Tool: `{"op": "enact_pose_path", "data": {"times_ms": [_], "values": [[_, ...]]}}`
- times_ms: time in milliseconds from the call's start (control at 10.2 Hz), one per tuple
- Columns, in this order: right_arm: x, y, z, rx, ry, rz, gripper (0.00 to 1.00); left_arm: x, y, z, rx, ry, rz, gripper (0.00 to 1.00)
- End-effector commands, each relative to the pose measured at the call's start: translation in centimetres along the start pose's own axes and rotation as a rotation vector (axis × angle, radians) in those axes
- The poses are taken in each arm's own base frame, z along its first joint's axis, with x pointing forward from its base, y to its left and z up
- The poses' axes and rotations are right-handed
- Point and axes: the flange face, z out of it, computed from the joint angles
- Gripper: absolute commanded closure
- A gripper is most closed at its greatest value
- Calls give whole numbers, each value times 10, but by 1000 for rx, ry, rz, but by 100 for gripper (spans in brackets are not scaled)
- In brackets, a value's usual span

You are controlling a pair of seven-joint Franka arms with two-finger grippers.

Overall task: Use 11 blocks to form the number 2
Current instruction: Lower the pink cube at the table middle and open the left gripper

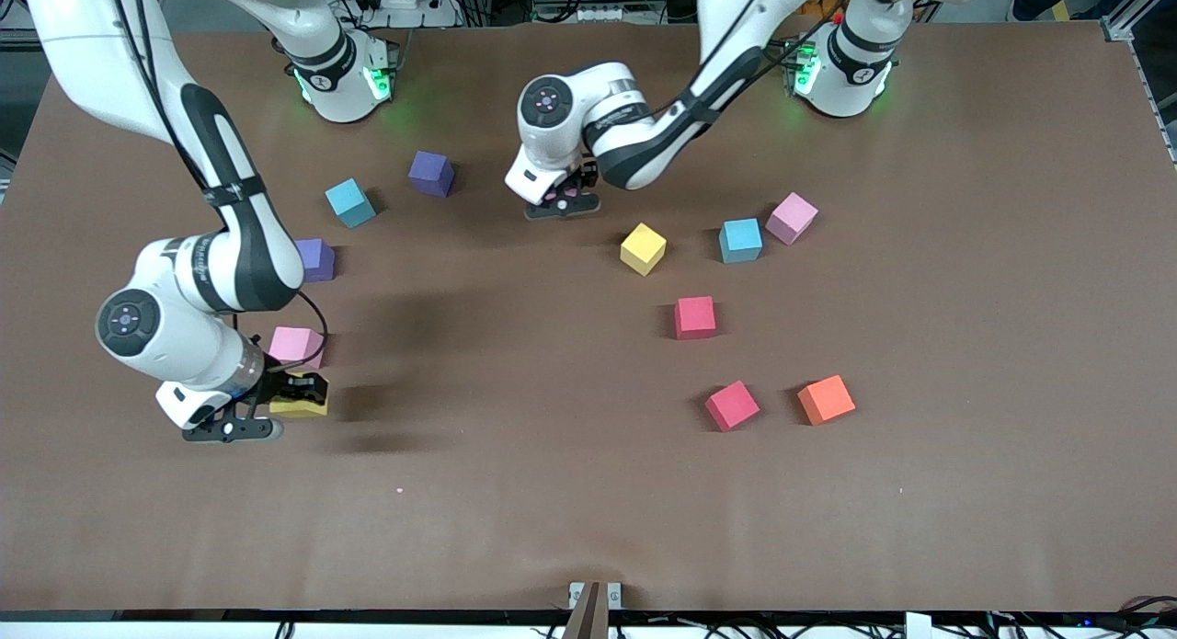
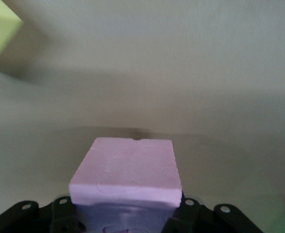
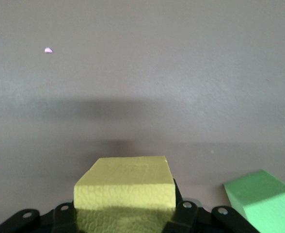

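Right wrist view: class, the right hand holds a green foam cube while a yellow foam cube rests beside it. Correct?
Colours swapped. The right wrist view shows the right hand shut on the yellow foam cube; the green foam cube rests beside it.

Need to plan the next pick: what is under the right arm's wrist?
The right pincer is shut on a yellow block. A pink block peeks out beside it. A green block shows only in the wrist view; the arm covers it from above.
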Motion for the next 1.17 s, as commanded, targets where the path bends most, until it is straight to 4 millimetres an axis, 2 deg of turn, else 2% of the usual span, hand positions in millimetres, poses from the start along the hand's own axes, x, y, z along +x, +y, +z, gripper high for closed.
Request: {"op": "enact_pose_path", "data": {"times_ms": [0,196,293,489,880,978,1076], "values": [[-18,-4,-47,-2,-43,-48,37,-16,13,6,23,36,22,100],[-23,-8,-49,2,-63,-93,38,-37,18,24,46,26,66,100],[-26,-7,-44,9,-90,-130,41,-36,17,35,61,35,78,100],[-26,-9,-46,19,-88,-125,41,-39,17,49,78,42,104,100],[-25,-14,-44,19,-91,-135,40,-37,17,48,76,47,114,100],[-24,-14,-46,14,-89,-148,40,-36,17,45,73,53,127,97],[-24,-16,-45,16,-88,-152,40,-32,18,41,67,56,132,39]]}}
